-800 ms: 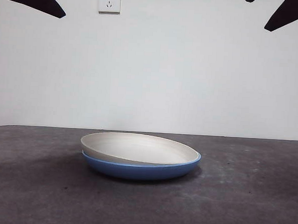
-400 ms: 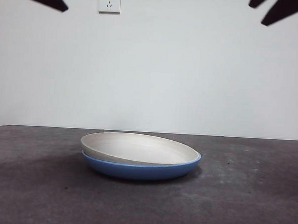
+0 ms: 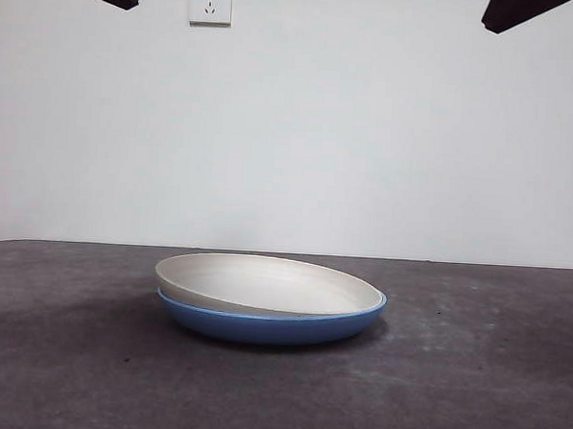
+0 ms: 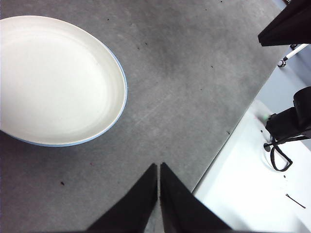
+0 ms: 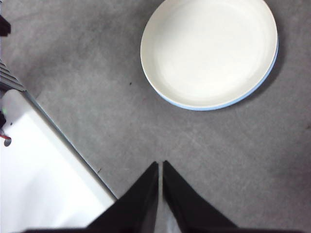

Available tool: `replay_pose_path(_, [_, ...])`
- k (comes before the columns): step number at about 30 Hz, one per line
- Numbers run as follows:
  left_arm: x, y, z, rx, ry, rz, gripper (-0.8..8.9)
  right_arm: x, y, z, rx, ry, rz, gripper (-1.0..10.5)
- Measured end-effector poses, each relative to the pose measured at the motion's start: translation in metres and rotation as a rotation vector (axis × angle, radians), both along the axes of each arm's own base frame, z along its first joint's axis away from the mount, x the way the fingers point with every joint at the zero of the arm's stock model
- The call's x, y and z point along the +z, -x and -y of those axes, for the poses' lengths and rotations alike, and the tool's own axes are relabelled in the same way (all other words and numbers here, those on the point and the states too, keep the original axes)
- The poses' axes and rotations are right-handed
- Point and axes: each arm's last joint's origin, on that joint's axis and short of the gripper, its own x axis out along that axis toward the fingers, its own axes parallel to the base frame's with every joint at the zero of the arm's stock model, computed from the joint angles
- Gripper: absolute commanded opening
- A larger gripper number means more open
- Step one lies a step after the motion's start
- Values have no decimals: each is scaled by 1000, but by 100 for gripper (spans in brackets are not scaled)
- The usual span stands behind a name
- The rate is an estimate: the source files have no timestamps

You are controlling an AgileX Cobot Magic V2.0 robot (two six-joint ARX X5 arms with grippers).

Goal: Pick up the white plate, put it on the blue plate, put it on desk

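1. While both arms hung high above the surface [image 3: 470, 378], the left hand [image 4: 159, 167] had its two black jaws pressed together with only a hairline slit between them, gripping nothing and touching nothing.
2. Below that hand lay bare grey surface, and the white plate [image 4: 53, 77] sat well apart from its tips, off to one side in the left wrist view.
3. The right hand [image 5: 160, 166] stood the same way: jaws closed tip to tip, empty, clear of everything.
4. From the right wrist view the white plate [image 5: 210, 48] lay well away from the jaw tips, with open surface between them.
5. Seen from the front, the two arms showed only as dark tips at the top corners, far above the plates.
6. The white plate [image 3: 264, 283] rested inside the blue plate [image 3: 271, 324], tilted slightly, its rim lifted higher on one side so that the blue rim showed more on the other.
7. In both wrist views the blue plate [image 4: 119, 114] appeared only as a thin blue crescent along part of the white plate's edge.
8. The stacked pair stood on the surface near its middle.
9. A white wall socket [image 3: 210, 2] sat on the wall behind.
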Motion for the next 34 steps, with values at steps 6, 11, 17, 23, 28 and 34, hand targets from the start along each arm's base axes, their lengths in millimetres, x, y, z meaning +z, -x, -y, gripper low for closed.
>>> replay_pose_path(6, [0,0,0,0,0,0,9,1,-1,0,0,-4,8,8])
replay_pose_path(11, [0,0,0,0,0,0,9,1,-1,0,0,-4,7,8])
replay_pose_path(17, [0,0,0,0,0,0,9,1,-1,0,0,-4,8,8])
replay_pose_path(23, [14,8,-11,40,14,138,9,1,-1,0,0,-4,8,8])
replay_pose_path(28, [47,20,-40,280,36,477,9,1,-1,0,0,-4,8,8])
replay_pose_path(34, [73,52,-77,613,51,819,9,1,-1,0,0,-4,8,8])
